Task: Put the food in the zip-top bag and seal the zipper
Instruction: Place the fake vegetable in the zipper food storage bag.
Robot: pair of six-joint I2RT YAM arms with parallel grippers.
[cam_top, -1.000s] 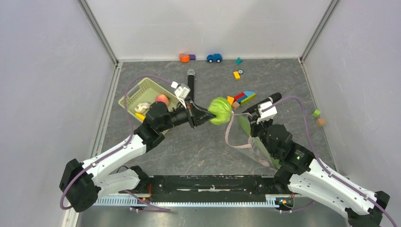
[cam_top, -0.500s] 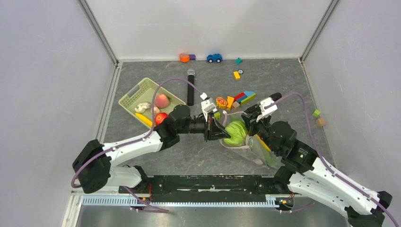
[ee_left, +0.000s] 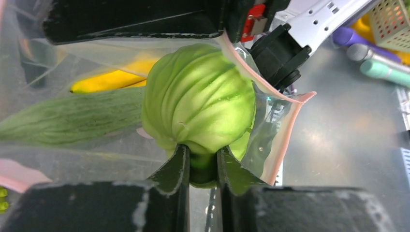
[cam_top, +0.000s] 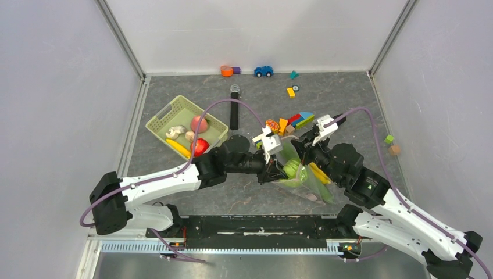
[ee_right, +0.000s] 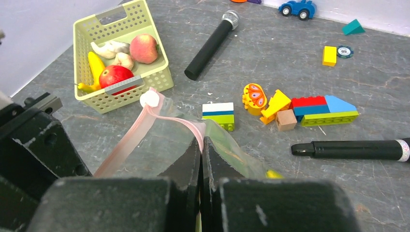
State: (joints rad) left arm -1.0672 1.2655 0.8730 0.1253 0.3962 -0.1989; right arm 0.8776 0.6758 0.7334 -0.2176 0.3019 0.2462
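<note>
My right pincer [ee_right: 202,145] is clamped tight on the upper lip of the zip-top bag [ee_right: 171,130], holding the mouth up. The pink zipper [ee_right: 126,145] curves away to my left. My left pincer [ee_left: 199,162], barely parted, grips the green cabbage [ee_left: 200,108] by its base in that mouth. Blocks [ee_right: 309,108] and a microphone [ee_right: 355,149] crowd the far side, and grey desk [cam_top: 244,195] lies open on the near side. The bag holds a banana [ee_left: 109,79] and a long green gourd. The basket [ee_right: 162,79], well apart on the left, holds a tomato [ee_right: 112,75], a pinkish fruit [ee_right: 144,48] and a second banana [ee_right: 95,63]
</note>
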